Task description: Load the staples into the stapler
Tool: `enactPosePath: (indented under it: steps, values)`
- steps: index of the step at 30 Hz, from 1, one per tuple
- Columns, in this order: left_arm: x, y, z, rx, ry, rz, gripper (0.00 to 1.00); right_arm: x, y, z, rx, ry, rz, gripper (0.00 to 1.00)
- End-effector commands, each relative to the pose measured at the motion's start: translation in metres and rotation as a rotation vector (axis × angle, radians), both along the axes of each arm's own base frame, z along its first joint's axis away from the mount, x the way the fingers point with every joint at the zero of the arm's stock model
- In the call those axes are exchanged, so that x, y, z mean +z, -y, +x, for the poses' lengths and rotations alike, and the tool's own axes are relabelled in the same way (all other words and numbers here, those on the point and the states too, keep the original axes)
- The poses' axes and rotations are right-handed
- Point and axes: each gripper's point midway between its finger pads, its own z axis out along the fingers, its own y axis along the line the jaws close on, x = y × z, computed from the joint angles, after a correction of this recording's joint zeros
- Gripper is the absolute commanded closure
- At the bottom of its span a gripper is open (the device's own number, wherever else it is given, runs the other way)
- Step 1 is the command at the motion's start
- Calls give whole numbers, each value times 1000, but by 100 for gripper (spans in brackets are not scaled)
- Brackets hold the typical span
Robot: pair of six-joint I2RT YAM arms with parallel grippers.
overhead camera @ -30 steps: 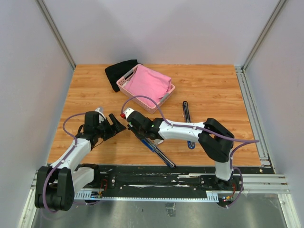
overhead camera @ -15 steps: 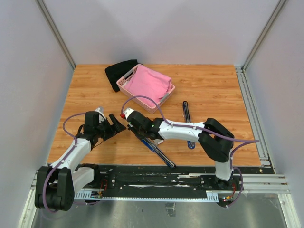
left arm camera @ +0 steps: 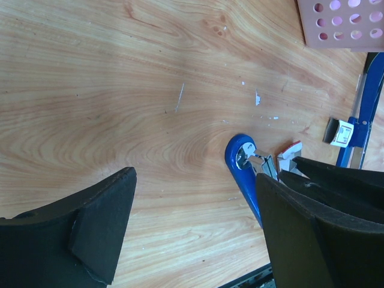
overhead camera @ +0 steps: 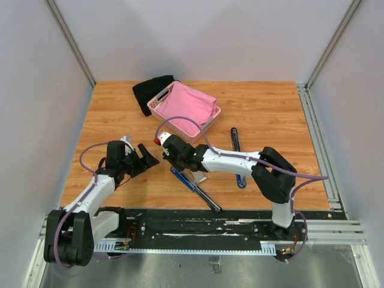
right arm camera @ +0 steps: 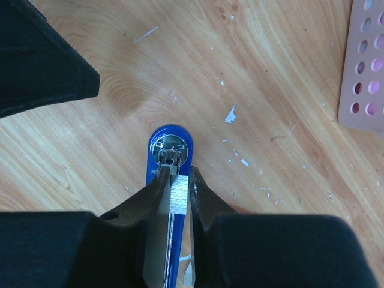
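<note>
**Staple strip pinched over the open stapler's blue end**

The staples show as a short silvery strip clamped between the two fingers of the right gripper, whose jaws are nearly closed on its sides. The strip's long axis lies in line with the stapler beneath it. Its leading end sits just at the metal fitting in the stapler's rounded blue end.

Only the right wrist view shows the strip plainly. From above, the right gripper covers it. That view shows instead how the stapler lies on the table, running from far left to near right. Its blue end points far left, and a thin dark length trails toward the near edge.

In the left wrist view the blue end shows with a glint of metal. A small red-and-white scrap beside it is too small to make out.

The left gripper is just to the left of the stapler's blue end, its jaws spread wide and holding nothing. Its fingers frame bare wood.

Farther off stands a pink basket with a pink cloth in it and a black cloth behind it. Both wrist views cut the basket down to a perforated corner
</note>
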Motion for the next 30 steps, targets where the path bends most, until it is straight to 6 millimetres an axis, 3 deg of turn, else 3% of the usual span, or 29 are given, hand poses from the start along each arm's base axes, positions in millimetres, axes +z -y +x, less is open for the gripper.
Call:
enactPosePath:
  steps: [1, 10, 30]
  values:
    - [-1, -1, 2, -4, 13, 0, 16, 7, -6, 5, 18, 2, 19, 86]
    - [-2, -1, 2, -5, 10, -2, 16, 10, -11, -2, 29, -36, 50, 85]
    - [-3, -1, 3, -6, 8, 0, 16, -12, -8, 0, 27, -46, 6, 86]
